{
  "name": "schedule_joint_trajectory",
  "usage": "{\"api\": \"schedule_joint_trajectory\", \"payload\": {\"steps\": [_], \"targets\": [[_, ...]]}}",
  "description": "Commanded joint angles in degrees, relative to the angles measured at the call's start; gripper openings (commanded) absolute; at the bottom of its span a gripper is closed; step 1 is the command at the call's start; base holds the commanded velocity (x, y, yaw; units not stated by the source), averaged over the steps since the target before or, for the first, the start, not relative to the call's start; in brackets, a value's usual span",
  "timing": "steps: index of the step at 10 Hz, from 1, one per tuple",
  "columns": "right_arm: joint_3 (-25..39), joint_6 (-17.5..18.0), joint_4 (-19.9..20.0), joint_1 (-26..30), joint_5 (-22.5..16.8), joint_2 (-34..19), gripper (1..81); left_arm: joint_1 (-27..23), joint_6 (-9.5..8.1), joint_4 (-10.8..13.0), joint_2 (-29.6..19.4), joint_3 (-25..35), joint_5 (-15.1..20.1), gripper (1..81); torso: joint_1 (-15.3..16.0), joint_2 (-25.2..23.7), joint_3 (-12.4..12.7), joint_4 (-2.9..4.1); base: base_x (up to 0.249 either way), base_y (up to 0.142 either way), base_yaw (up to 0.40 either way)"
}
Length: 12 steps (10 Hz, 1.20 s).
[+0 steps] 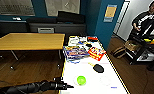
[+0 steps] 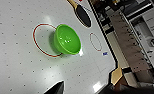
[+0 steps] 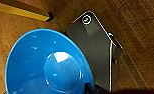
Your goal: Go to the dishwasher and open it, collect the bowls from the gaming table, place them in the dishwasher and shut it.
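Green bowl: lime green, upright on the white worktop near its close end; in the left wrist view it overlaps the edge of a red ring drawn on the surface.
Left end effector: at the end of the dark arm coming in from the left, at the worktop's edge, just beside the green bowl and apart from it; whether its fingers are wide or narrow cannot be told.
Blue bowl: large and close in the right wrist view, above the wooden floor; the right end effector appears to be holding it at the rim, though its fingers are barely visible.
Paddle: dark, with a light handle, lying on the worktop beyond the green bowl.
Far end of worktop: colourful game boxes and a red packet.
Wooden table: to the left, apart from the worktop.
Person: standing at the right with a control rig.
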Motion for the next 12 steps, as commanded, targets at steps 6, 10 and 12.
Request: {"api": "schedule_joint_trajectory", "payload": {"steps": [6, 10, 12], "targets": [[1.3, -0.01, -1.21, 1.6, -3.14, -2.41, 1.0, -7.96, -6.83, -0.64, 2.21, -4.85, -0.27, 81.1, 0.0, 0.0, 0.0, -1.24, 0.0, 0.0, 0.0], [0.6, -0.01, -1.13, 2.31, -3.84, -1.62, 1.0, -7.6, -8.41, -0.82, 2.57, -11.01, -0.54, 81.1, 0.0, 0.02, 0.0, -1.24, 0.0, 0.0, 0.0], [-0.02, 0.08, -1.13, 2.75, -4.45, -1.0, 1.0, -7.25, -11.66, -0.64, 4.04, -13.18, -0.54, 81.1, 0.0, 0.02, 0.0, -1.24, 0.0, 0.0, 0.0]]}}
